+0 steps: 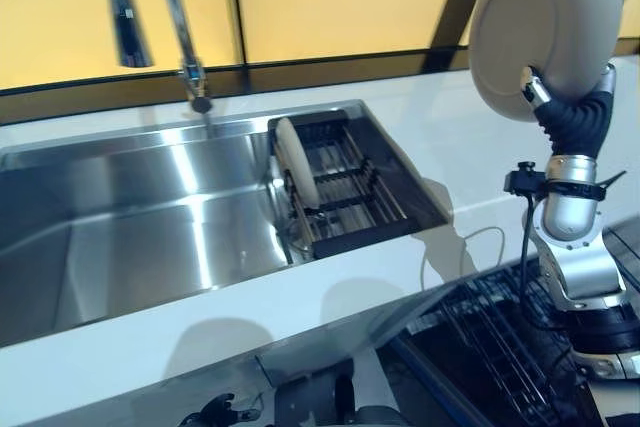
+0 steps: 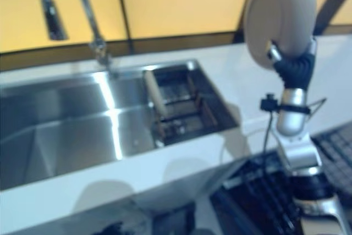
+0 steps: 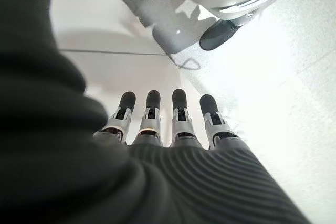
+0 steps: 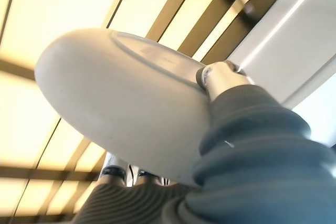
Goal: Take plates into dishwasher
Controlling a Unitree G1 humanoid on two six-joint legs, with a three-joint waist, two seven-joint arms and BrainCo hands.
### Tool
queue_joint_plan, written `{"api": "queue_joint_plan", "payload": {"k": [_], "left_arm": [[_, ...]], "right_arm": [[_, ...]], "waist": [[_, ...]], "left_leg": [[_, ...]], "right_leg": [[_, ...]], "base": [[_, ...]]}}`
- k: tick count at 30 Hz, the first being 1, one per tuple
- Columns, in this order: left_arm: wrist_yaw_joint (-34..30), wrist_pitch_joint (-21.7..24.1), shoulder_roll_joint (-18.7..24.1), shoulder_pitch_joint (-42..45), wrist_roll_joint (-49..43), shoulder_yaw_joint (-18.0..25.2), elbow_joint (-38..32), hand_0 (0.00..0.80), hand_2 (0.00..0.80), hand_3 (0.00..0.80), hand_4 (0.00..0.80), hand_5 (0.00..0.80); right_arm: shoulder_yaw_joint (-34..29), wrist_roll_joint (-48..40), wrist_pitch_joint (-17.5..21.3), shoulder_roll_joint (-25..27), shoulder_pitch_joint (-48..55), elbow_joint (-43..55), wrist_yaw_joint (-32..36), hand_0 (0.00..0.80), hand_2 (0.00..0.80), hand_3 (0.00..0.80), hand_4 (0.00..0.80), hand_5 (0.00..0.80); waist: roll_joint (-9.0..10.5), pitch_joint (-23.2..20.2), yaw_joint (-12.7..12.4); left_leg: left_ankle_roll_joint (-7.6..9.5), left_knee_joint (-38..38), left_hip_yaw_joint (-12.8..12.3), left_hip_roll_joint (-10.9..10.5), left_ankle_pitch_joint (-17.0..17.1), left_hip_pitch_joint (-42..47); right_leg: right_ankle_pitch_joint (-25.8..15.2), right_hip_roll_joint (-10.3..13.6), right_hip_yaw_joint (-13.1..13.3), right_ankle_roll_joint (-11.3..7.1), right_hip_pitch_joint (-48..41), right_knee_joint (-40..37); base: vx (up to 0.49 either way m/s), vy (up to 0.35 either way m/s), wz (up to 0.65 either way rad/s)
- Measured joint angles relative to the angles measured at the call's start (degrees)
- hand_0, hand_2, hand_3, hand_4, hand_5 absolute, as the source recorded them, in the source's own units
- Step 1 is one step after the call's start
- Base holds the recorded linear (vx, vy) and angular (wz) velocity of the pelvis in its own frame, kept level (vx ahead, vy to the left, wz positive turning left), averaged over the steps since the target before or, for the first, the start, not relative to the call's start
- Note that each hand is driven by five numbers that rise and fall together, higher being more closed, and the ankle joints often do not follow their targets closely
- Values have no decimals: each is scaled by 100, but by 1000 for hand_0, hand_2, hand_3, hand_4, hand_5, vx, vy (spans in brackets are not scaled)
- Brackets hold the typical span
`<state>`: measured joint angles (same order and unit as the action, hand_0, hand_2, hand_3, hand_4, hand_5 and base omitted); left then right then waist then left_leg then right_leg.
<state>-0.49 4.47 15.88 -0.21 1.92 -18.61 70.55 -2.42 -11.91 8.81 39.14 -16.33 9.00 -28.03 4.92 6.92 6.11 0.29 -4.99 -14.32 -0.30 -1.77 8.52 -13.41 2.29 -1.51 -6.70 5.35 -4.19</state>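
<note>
Cream plate (image 1: 545,22) clamped in your R hand (image 1: 570,117) fingers, upright, high right of sink (image 1: 130,217) | dishwasher rack (image 1: 500,337) right below plate | L hand (image 3: 168,129) fingers straight, idle.

A kitchen — shown by the steel sink (image 1: 130,217) set in a white counter (image 1: 470,127), tall tap (image 1: 185,37), dish rack (image 1: 350,192) holding a plate (image 1: 297,160), and dishwasher rack (image 1: 500,337) below — amber window panels behind.

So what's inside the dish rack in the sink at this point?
One pale plate stands on edge at the left end of the black dish rack; the remaining slots look empty. The right hand holds another plate raised.
</note>
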Motion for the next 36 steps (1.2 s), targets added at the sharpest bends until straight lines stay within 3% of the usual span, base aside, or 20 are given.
{"api": "queue_joint_plan", "payload": {"k": [2, 5, 7, 8, 10, 13, 15, 17, 18, 19, 22, 27, 36], "left_arm": [[2, 2, 14, 36, -5, 72, 56, 0, 0, 0, 0, 0], [9, 17, -16, 72, -5, 185, 73, 0, 0, 0, 0, 0], [7, 16, 56, 78, -5, 187, 73, 0, 0, 0, 0, 0], [8, 15, 92, 76, -4, 190, 68, 0, 0, 0, 0, 0], [7, 14, 73, 0, -2, 188, 34, 0, 0, 0, 0, 0], [9, 18, 43, -76, -1, 194, -33, 0, 0, 0, 0, 0], [7, 18, 25, -79, -1, 200, -81, 0, 0, 0, 0, 0], [12, 25, 14, -64, -1, 247, -93, 0, 0, 0, 0, 0], [10, 28, 82, -28, 0, 256, -93, 0, 0, 0, 0, 0], [13, 18, 67, -9, 2, 256, -60, 0, 0, 0, 0, 0], [11, 25, -81, 21, 1, 256, -81, 0, 0, 0, 0, 0], [10, 32, -297, 13, -9, 253, -271, 0, 0, 0, 0, 0], [11, -113, -282, 41, -118, 135, -351, 0, 0, 0, 0, 0]], "right_arm": [[-142, -5, 110, -11, 502, -19, 119, 800, 800, 800, 800, 800], [-469, -5, 245, -15, 983, -29, 292, 800, 800, 800, 800, 800], [-772, -12, 377, -15, 1339, -24, 458, 800, 800, 800, 800, 800], [-788, -27, 384, -16, 1398, -27, 519, 800, 800, 800, 800, 800], [-750, -82, 388, -18, 1435, -105, 698, 800, 800, 800, 800, 800], [-546, -75, 382, -46, 1511, -445, 901, 800, 800, 800, 800, 800], [-480, -58, 361, -51, 1630, -598, 1004, 800, 800, 800, 800, 800], [-436, -54, 358, -76, 1790, -661, 1097, 800, 800, 800, 800, 800], [-335, -53, 336, -90, 1837, -665, 1195, 800, 800, 800, 800, 800], [-307, -49, 329, -114, 1838, -665, 1283, 800, 800, 800, 800, 800], [-176, 102, 214, -119, 1834, -676, 1559, 800, 800, 800, 800, 800], [148, 428, -141, -101, 1800, -1012, 1970, 800, 800, 800, 800, 800], [500, 1160, -703, -83, 1782, -1441, 2339, 800, 800, 800, 800, 800]], "waist": [[1, 51, 129], [-105, 122, 263], [-98, 122, 268], [-44, 98, 271], [-115, 164, 248], [-149, 164, 308], [-266, 158, 374], [-380, 117, 398], [-261, 13, 392], [-276, -31, 372], [-374, -84, 235], [-440, -115, 182], [-511, -110, 67]], "left_leg": [[6, -22, -225, 96, 7, 23], [2, -20, -550, 326, -2, 71], [-165, 8, -793, 444, 35, 94], [-275, 8, -794, 428, 46, 106], [-289, -16, -741, 501, 36, 92], [-326, -24, -685, 519, 9, 94], [-367, -36, -627, 687, 34, 77], [-534, -28, -623, 952, 100, 52], [-579, -13, -563, 940, 129, 32], [-594, -9, -519, 1012, 153, 19], [-541, 10, -416, 1173, 234, -11], [-591, 17, -251, 1213, 255, -22], [-676, 2, -25, 1036, 267, -176]], "right_leg": [[40, 3, -56, -221, 95, 74], [240, 201, -320, -212, 196, 591], [387, 515, -470, -283, 79, 789], [447, 529, -378, -267, 0, 696], [408, 336, -344, -133, 8, 486], [390, 269, -333, -63, -102, 9], [536, 216, -549, -96, -121, -43], [797, 89, -540, 127, 45, 840], [1207, 140, -474, 301, -26, 909], [1098, 13, -491, 474, -77, 729], [773, -210, -544, 666, -388, 79], [717, -237, -700, 687, -545, -79], [676, -64, -730, 565, -516, -90]], "base": [[-78, -54, -55], [-95, -65, -52], [-111, -100, -68], [-87, -127, -51], [-68, -158, -70], [-32, -209, -55], [-15, -274, -23], [7, -237, 2], [8, -252, 4], [9, -315, 5], [3, -207, 0], [-3, -161, 14], [-21, -80, 12]]}}
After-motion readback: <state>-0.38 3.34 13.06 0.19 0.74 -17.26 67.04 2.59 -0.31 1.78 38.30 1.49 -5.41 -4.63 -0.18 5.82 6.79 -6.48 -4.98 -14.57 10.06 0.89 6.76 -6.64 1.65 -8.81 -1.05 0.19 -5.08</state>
